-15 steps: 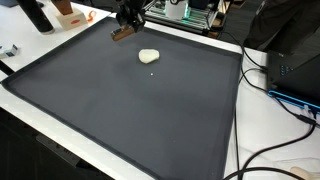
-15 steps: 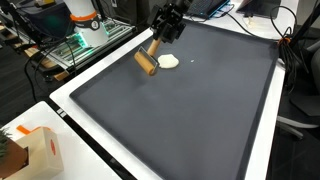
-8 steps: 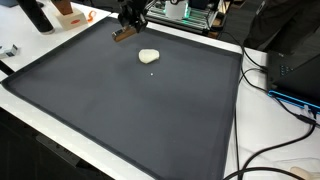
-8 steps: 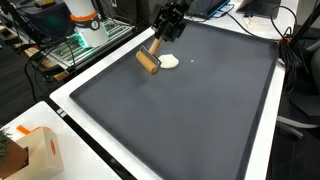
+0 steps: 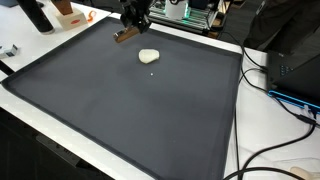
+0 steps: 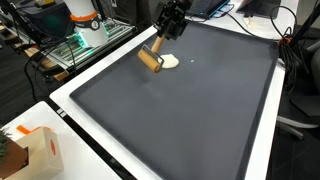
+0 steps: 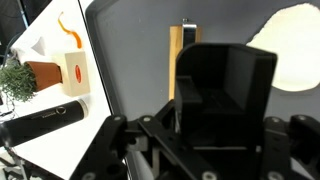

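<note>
My gripper (image 5: 134, 16) (image 6: 168, 24) is shut on the handle of a brown wooden roller (image 5: 124, 36) (image 6: 150, 62) and holds it tilted, low end down, over the far edge of the dark grey mat (image 5: 130, 110) (image 6: 190, 110). A flat white lump like dough (image 5: 149, 56) (image 6: 170, 62) lies on the mat right beside the roller. In the wrist view the gripper (image 7: 215, 60) fills the middle. The roller's wood (image 7: 175, 55) shows behind it and the white lump (image 7: 295, 55) is at the upper right.
A white table border (image 6: 75, 110) rings the mat. An orange-and-white carton (image 6: 35, 150) (image 7: 68, 68), a black cylinder (image 5: 38, 15) (image 7: 45, 122) and a small green plant (image 7: 18, 80) stand off the mat. Cables (image 5: 285, 95) and electronics (image 5: 195, 12) lie beyond its edges.
The gripper and the roller have shifted slightly toward the white lump. The lump has not moved.
</note>
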